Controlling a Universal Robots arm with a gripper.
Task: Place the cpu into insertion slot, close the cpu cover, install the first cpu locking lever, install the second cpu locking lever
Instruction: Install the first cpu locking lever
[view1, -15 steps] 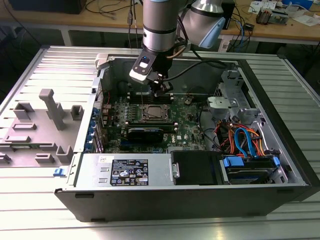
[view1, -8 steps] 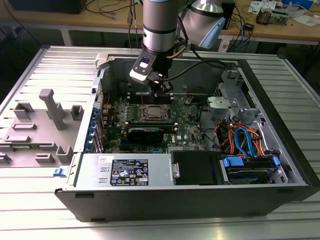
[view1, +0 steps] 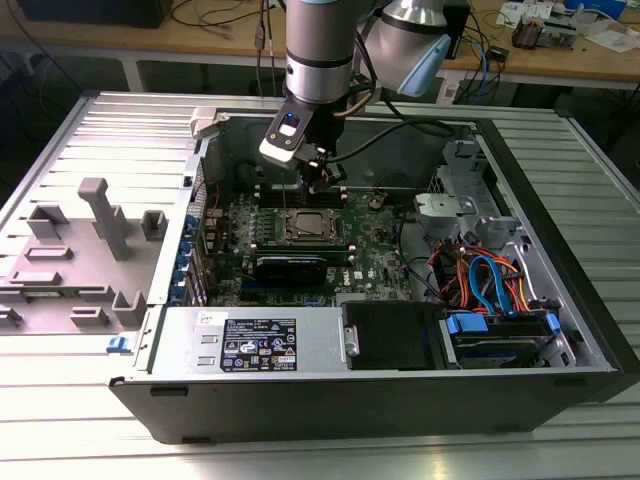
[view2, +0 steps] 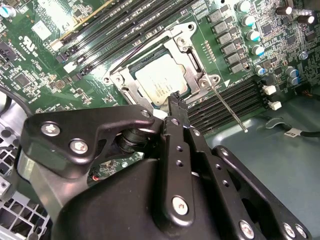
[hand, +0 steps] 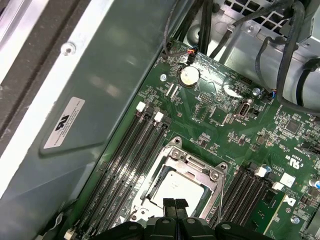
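Looking down on the slatted metal table (view1: 300, 455), and the open computer case (view1: 400, 400) takes up most of it, with a grey plastic fixture (view1: 95, 240) lying beside it on the exterior view's left. The arm (view1: 320, 50) drops straight into the case and hangs over the green motherboard (view1: 375, 255). The gripper (view1: 318, 182) sits just above the insertion slot (view1: 305, 226), on its far side in the exterior view.

The long black memory slots (hand: 135, 150) run along both sides of the socket. The cpu cover (view2: 196, 65) lies flat, its silvery frame ringing the square window. The cpu (view2: 159, 82) is seated in the slot, its pale metal top showing through that window. Both wrist views show the fingertips (hand: 170, 203) pressed together with nothing between them, poised at the edge of the cover near one corner of the chip; whether they touch it I cannot tell. One thin lever (view2: 229, 111) angles out from the socket corner across the memory slots. The coin battery (hand: 189, 75) sits well apart, near the cables.
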